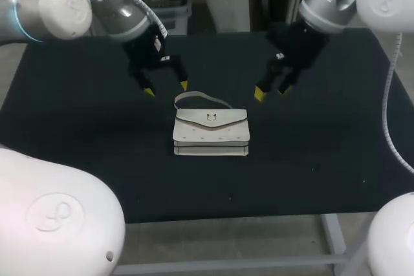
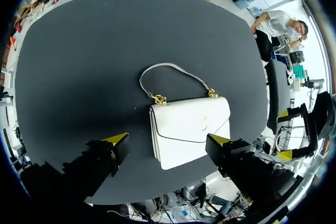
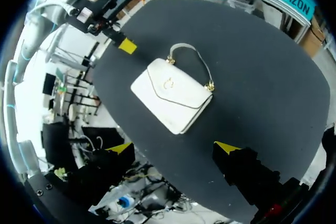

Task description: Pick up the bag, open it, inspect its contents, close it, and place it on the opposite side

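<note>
Handbag of white, smooth, leather-like material lies flat near the middle of the black table, its front face up. It is a boxy rectangle with a pointed envelope flap folded down and closed over the front. A small gold clasp sits at the tip of the flap. The left wrist view shows the handbag with dark edging along the flap's outline. A thin pale handle curves out from the top edge and lies flat on the table on the far side of the bag. It is fixed at each end by a gold ring, and the right wrist view shows the same handle as a narrow loop. The table surface looks matte and cloth-like.

The left gripper hangs above the table just beyond the bag's handle, on its own side. Its yellow-tipped fingers are spread wide and hold nothing. From its wrist camera, the left gripper has its right tip overlapping the edge of the bag below, and neither tip touches it.

The right gripper hangs above the table beyond the bag's far right corner. Its fingers are also parted and hold nothing. In its own view, the right gripper is clear of the handbag, which lies ahead of its fingers. Neither gripper touches the handbag or the table.
</note>
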`<state>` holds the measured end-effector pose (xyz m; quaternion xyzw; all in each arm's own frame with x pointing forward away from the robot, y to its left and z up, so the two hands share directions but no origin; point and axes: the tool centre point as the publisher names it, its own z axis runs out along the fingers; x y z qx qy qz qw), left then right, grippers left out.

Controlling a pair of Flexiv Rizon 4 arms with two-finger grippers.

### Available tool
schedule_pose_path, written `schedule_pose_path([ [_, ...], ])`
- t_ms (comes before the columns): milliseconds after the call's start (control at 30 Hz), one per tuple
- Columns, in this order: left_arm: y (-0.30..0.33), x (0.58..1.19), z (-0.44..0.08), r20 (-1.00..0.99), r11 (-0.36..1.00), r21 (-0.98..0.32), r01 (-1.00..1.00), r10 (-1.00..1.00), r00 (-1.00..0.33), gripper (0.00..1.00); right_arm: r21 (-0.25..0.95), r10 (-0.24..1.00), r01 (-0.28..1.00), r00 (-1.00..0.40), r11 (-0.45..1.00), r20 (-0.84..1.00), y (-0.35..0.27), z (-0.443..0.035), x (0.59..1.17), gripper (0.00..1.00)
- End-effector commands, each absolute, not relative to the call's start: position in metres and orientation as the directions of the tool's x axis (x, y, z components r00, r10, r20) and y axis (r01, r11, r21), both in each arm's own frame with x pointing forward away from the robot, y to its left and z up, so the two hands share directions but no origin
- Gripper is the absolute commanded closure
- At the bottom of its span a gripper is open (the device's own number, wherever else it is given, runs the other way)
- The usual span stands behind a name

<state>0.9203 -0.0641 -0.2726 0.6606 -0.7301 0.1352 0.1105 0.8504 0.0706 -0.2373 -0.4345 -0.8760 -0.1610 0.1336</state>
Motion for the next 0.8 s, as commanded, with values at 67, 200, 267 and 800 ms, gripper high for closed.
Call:
schedule_pose_path([
  [67,-0.068,0.925,-0.29,0.424,-0.202,0.216,-0.955,-0.862,0.278,0.0,0.187,0.821,0.928,-0.373,0.324,0.433,0.061,-0.242,0.827,0.0],
  [200,-0.066,0.922,-0.296,0.449,-0.277,0.253,-0.927,-0.815,0.366,0.0,0.161,0.837,0.965,-0.258,0.205,0.483,0.056,-0.252,0.822,0.0],
  [267,-0.066,0.919,-0.299,0.492,-0.28,0.266,-0.922,-0.783,0.38,0.0,0.167,0.824,0.972,-0.229,0.165,0.518,0.054,-0.256,0.82,0.0],
  [800,-0.066,0.904,-0.306,0.534,-0.237,0.235,-0.943,-0.779,0.329,0.0,0.159,0.777,0.986,-0.144,0.057,0.612,0.043,-0.265,0.822,0.0],
])
